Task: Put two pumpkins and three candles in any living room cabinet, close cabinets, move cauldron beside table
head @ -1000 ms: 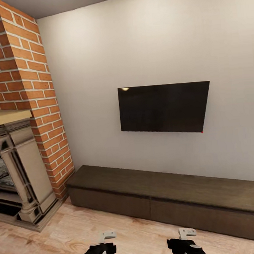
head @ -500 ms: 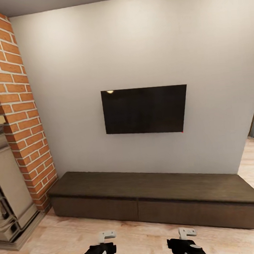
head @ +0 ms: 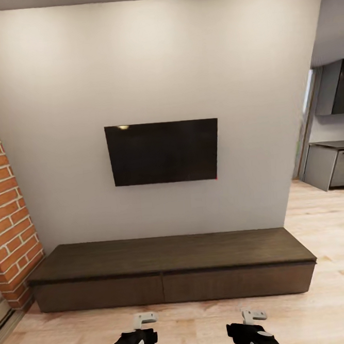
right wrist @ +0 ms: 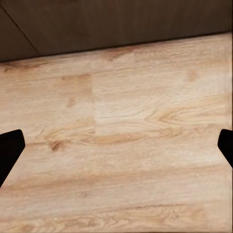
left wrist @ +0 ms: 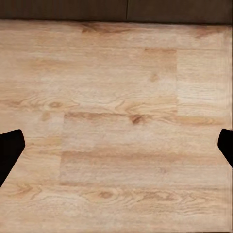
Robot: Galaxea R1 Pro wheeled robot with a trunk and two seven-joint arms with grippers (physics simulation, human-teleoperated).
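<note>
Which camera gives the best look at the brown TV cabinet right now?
The head view: the whole cabinet shows, top and both closed drawer fronts. The left wrist view catches only a dark strip of it; the right wrist view shows part of its front.

Cabinet (head: 172,267) lies on the floor (head: 327,304) ahead of me, against the wall. TV (head: 162,152) hangs above it. Brick (head: 5,216) at left; kitchen units (head: 331,165) far right.

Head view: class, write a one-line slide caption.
Robot faces a closed dark wood cabinet under a black wall TV, both grippers empty above the plank floor.
</note>
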